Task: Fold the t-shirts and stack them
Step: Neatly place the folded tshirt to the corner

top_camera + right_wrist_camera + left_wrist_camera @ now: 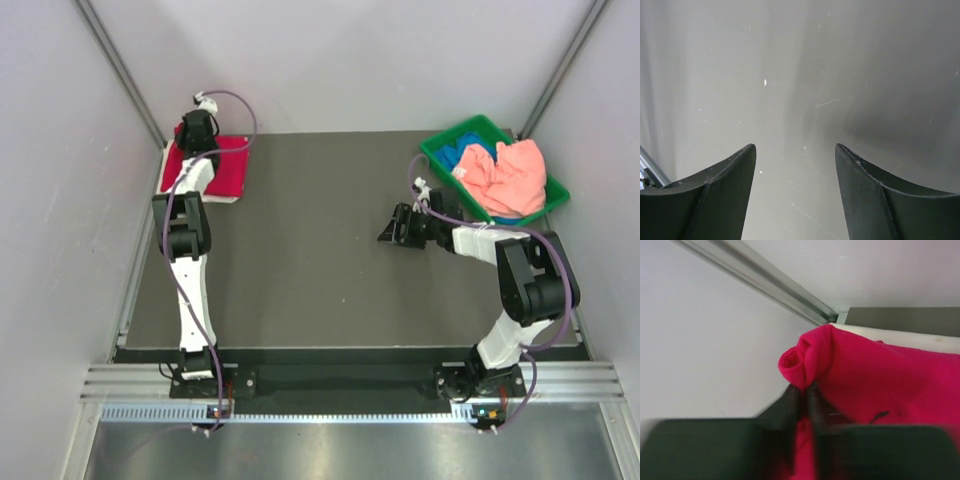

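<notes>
At far left the left gripper (802, 390) clenches its jaws on the crimson t-shirt (880, 375), probably to fold it, while the right gripper (795, 150) hovers released.

The tabletop (320, 280) is a dark grey, matt slab marked with fine scratches, and pale panels close it in on three sides. In its far left corner lies a white shirt (900, 333), showing only as a thin strip along the edge of the red shirt (230, 170) spread over it. A green bin (445, 148) stands in the far right corner, set askew to the tabletop's edges.
</notes>
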`<move>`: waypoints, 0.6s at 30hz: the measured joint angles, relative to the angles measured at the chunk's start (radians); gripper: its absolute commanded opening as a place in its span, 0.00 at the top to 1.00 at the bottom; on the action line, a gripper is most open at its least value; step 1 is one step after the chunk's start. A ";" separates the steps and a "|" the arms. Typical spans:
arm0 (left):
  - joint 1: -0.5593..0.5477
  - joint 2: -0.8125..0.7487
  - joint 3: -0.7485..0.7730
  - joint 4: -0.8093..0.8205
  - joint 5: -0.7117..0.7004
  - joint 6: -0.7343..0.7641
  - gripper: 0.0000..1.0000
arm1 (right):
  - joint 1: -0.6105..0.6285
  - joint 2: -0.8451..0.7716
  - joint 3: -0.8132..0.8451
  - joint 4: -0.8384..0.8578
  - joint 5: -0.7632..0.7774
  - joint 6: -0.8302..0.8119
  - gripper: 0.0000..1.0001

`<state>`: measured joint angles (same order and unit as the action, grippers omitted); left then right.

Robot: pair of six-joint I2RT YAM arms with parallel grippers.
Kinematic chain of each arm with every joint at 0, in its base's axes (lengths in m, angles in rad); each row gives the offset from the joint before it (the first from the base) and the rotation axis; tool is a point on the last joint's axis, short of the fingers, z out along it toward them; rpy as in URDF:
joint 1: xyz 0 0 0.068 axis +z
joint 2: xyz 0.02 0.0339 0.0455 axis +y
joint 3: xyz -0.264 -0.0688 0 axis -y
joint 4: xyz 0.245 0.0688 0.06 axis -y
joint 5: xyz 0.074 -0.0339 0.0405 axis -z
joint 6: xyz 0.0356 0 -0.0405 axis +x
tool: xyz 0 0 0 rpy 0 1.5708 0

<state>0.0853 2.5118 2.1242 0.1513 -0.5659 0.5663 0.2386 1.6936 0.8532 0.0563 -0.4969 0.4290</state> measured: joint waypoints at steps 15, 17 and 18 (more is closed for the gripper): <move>-0.005 -0.126 -0.108 -0.216 -0.021 -0.277 0.51 | 0.000 0.000 0.000 -0.005 0.003 -0.002 0.34; -0.010 -0.182 -0.139 -0.282 0.036 -0.352 0.51 | 0.000 0.000 0.000 -0.005 0.003 -0.003 0.35; -0.014 -0.209 -0.154 -0.311 0.063 -0.385 0.52 | 0.000 0.000 0.000 -0.005 0.003 -0.003 0.34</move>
<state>0.0708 2.3024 1.9701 -0.1593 -0.5026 0.1810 0.2386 1.6936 0.8532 0.0509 -0.4942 0.4263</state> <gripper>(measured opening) 0.492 0.655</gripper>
